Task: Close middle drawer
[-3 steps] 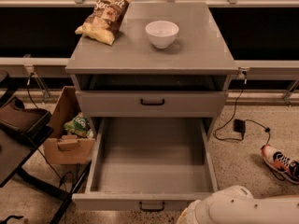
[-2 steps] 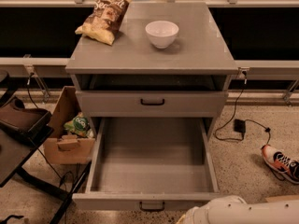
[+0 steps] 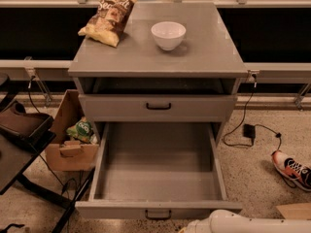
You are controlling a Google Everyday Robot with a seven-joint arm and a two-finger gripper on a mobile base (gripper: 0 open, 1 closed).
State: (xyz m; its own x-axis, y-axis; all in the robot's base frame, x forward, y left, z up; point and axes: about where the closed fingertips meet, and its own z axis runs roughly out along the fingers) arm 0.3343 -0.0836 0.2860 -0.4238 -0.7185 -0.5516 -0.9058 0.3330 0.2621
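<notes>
— Where is the middle drawer (image 3: pixel 158 174)?
— Pulled far out of the cabinet (image 3: pixel 204 57), its grey box bare inside, its front and black handle (image 3: pixel 158 214) near the bottom edge of the view. It sits just as far out as a second ago.
— And the gripper?
— Out of view below the frame, so its grip cannot be told. Only a white arm (image 3: pixel 233 223) link shows, just in front of the drawer's right corner, and it sits lower than before.
— Anything else moved?
— No. The top drawer (image 3: pixel 194 108) is shut, as it was. A white bowl (image 3: pixel 168 35) and a chip bag (image 3: pixel 109 21) stay on top. A cardboard box (image 3: pixel 70 154) stands on the floor at the left, a shoe (image 3: pixel 293 169) at the right.
</notes>
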